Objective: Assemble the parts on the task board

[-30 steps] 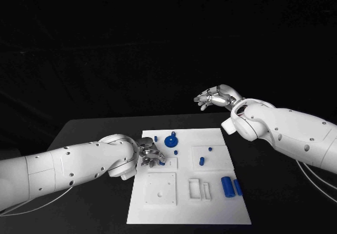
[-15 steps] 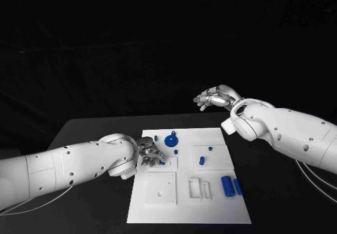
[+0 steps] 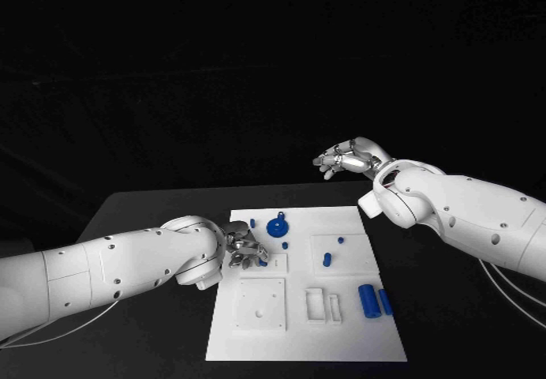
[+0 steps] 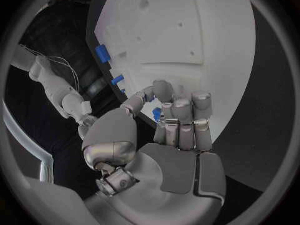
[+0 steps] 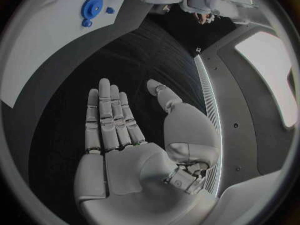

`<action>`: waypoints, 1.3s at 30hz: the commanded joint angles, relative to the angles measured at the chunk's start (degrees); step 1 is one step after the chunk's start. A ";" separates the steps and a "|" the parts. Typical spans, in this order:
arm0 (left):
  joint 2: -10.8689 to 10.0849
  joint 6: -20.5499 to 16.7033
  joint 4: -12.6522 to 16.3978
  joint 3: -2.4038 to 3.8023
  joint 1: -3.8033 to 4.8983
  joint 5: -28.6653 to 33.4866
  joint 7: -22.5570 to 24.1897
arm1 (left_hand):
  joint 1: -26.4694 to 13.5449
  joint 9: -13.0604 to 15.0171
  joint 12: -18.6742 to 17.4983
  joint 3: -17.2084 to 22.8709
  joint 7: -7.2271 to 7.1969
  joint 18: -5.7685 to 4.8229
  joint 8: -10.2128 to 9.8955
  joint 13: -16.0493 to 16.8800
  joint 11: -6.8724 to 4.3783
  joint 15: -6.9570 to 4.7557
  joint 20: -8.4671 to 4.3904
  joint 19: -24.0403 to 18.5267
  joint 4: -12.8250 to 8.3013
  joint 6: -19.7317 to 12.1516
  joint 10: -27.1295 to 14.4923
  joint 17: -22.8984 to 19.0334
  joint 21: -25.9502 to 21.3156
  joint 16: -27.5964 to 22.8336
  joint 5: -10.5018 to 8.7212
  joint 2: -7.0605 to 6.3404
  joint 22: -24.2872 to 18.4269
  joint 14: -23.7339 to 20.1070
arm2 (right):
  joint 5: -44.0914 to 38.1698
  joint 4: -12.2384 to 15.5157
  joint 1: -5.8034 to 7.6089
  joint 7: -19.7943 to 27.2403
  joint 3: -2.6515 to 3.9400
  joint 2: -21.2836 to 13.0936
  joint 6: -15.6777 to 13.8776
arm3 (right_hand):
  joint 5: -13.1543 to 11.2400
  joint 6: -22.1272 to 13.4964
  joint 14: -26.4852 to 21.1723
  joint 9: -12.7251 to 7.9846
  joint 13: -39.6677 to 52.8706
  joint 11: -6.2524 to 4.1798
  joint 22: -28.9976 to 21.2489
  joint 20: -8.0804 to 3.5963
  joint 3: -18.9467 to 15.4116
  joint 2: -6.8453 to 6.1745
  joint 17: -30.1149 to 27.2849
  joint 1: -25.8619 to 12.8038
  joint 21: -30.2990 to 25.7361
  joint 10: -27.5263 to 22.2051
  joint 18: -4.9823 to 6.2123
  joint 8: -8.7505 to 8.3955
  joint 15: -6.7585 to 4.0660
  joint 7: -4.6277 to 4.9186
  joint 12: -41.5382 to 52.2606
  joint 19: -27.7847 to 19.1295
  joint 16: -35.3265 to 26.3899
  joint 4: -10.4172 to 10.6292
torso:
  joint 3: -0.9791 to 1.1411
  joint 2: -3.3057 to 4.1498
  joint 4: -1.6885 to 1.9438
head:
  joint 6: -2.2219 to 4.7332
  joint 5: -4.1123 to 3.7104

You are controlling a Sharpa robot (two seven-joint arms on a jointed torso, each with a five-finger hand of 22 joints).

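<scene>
Both hands: left hand (image 3: 244,249) fingers pinching a blue part (image 4: 157,114), right hand (image 3: 350,158) spread, empty.

A black worktop (image 3: 148,209) stood in front of a wholly dark background. Its matte surface stretched to both sides, and its far edge ran straight across against the darkness. From the wrist cameras, the same dark worktop (image 5: 125,55) curved beneath, its surface plain and unmarked.
</scene>
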 commanded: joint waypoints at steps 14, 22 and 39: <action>0.43 0.80 0.39 -0.06 -0.19 -0.45 0.53 | 0.84 0.83 1.95 0.01 -5.02 1.16 0.79 1.68 -2.07 -3.79 -5.78 0.56 0.77 8.31 -1.59 0.08 1.13 2.04 -7.47 -0.45 0.90 2.90 | 0.04 -0.17 -0.24 0.22 0.05 0.24 0.73 | -0.24 -0.40 0.05 -0.11 -0.15 0.22 -0.09 0.34 -0.32 0.17 -0.09 -0.48 -0.23 0.06 0.11 0.39 0.25 0.05 -0.35 -0.22 -0.26 0.06 | 0.00 -0.01 0.01 | -0.13 -0.01; 0.78 0.70 0.19 -0.06 -0.35 -0.45 0.50 | 1.54 1.03 2.23 -0.06 -5.09 1.33 0.90 2.01 -2.09 -3.85 -5.74 0.45 1.39 8.26 -1.77 -0.17 1.35 2.42 -12.59 -1.19 0.82 2.74 | 0.04 -0.21 -0.26 0.22 0.05 0.35 0.71 | -0.25 -0.40 0.03 -0.12 -0.21 0.23 -0.09 0.36 -0.34 0.15 -0.10 -0.49 -0.24 0.05 0.11 0.40 0.26 0.05 -0.37 -0.25 -0.29 0.06 | -0.03 0.04 0.01 | -0.07 -0.15; 0.60 1.01 0.22 -0.06 -0.47 -0.47 0.27 | 2.25 1.11 2.27 -0.12 -5.07 1.43 0.88 2.13 -2.13 -3.87 -5.69 0.28 1.79 8.15 -1.89 -0.45 1.47 2.63 -15.50 -1.98 0.77 2.60 | 0.04 -0.25 -0.31 0.23 0.05 0.27 0.60 | -0.27 -0.43 -0.05 -0.16 -0.42 0.28 -0.11 0.42 -0.40 0.12 -0.15 -0.49 -0.30 -0.02 0.14 0.40 0.31 0.07 -0.42 -0.36 -0.40 0.05 | -0.04 -0.01 0.02 | -0.21 -0.19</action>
